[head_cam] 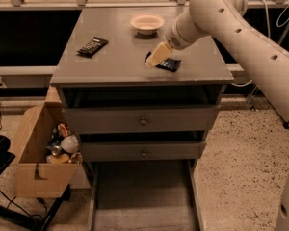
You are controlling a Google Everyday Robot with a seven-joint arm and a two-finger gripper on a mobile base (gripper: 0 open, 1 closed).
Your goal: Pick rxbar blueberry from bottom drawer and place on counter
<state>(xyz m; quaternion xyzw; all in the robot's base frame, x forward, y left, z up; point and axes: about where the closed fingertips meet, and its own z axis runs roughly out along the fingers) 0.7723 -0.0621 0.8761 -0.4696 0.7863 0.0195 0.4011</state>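
Observation:
The rxbar blueberry, a small dark wrapper, lies on the counter near its front right. My gripper is open a little above the bar's left end; the bar's right half sticks out from under it. The arm reaches in from the upper right. The bottom drawer is pulled out at the base of the cabinet, and its tray looks bare.
A longer black bar lies at the counter's left. A white bowl stands at the back. The two upper drawers have knobs. A cardboard box of items stands left of the cabinet.

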